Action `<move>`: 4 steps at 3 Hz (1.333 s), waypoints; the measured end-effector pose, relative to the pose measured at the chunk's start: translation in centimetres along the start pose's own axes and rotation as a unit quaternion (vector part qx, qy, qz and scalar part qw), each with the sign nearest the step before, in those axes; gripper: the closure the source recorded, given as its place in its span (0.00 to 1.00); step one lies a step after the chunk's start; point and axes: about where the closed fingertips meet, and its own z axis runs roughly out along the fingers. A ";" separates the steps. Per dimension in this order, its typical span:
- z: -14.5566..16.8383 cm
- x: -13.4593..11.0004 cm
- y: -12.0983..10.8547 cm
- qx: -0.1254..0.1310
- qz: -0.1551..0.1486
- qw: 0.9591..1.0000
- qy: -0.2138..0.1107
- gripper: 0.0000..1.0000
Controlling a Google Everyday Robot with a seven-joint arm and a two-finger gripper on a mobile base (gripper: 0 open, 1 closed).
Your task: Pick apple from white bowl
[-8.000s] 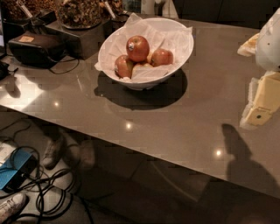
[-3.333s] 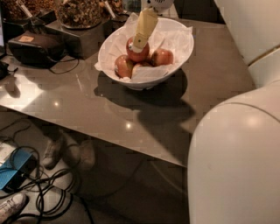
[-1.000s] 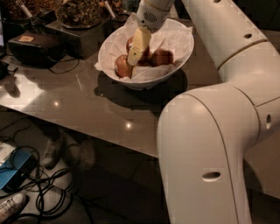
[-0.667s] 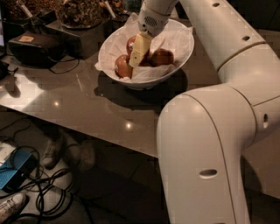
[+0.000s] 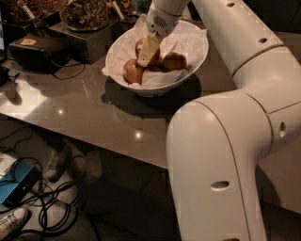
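The white bowl (image 5: 195,63), lined with crinkled white paper, stands on the grey table. My gripper (image 5: 148,51) reaches down into it from above, right on the large deep-red apple (image 5: 139,46), which it mostly hides; only the apple's left and right sides show. Two smaller apples lie beside it, one at the front left (image 5: 132,70) and one at the right (image 5: 174,61). My white arm (image 5: 221,155) fills the right half of the view.
Dark containers of dried bits (image 5: 87,12) and a black box (image 5: 35,49) with cables stand at the table's back left. The table's front edge (image 5: 94,141) runs across the view. Cables, a blue device (image 5: 16,186) and shoes lie on the floor below.
The arm swung in from the right and brought the gripper down into the bowl onto the large apple. Over the last second it shifted only slightly.
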 end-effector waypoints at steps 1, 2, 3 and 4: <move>0.0 0.0 0.0 0.000 0.000 1.000 0.000 0.94; -1.6 -0.6 0.1 0.022 -0.010 1.000 -0.016 1.00; -4.3 -1.2 1.8 0.032 -0.029 0.998 -0.035 1.00; -6.2 -1.7 4.2 0.027 -0.059 0.997 -0.047 1.00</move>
